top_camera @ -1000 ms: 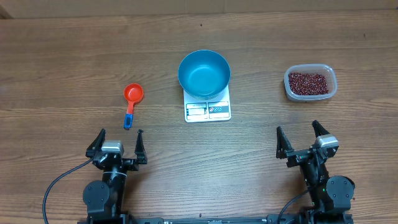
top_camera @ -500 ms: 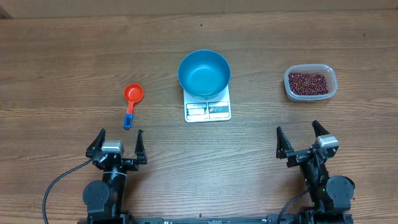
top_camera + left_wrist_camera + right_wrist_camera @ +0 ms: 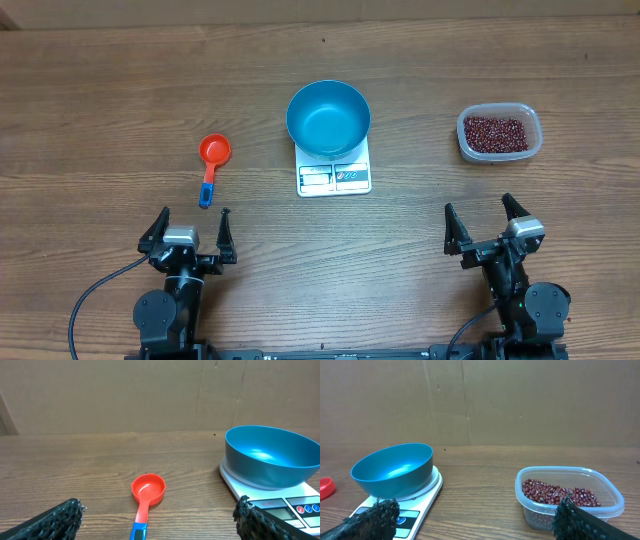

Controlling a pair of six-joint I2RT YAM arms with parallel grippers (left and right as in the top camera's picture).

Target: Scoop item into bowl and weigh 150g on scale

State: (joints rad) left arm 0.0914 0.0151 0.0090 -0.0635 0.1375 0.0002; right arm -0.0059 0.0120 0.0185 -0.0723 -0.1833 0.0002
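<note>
The empty light blue bowl [image 3: 328,118] stands on the white scale [image 3: 335,176] at the table's middle; both also show in the left wrist view, bowl [image 3: 272,456] on scale [image 3: 280,502], and in the right wrist view, bowl [image 3: 393,469] on scale [image 3: 415,505]. The item, dark red beans [image 3: 496,132], fills a clear tub [image 3: 568,496] at the right. An orange-red scoop [image 3: 212,160] with a blue-tipped handle lies to the left, bowl end away from me [image 3: 147,491]. My left gripper [image 3: 188,232] and right gripper [image 3: 489,224] hover above the table near the front edge, both open and empty.
A brown cardboard wall [image 3: 150,395] stands behind the wooden table [image 3: 120,90]. Black cables [image 3: 95,295] run from the arm bases at the front edge.
</note>
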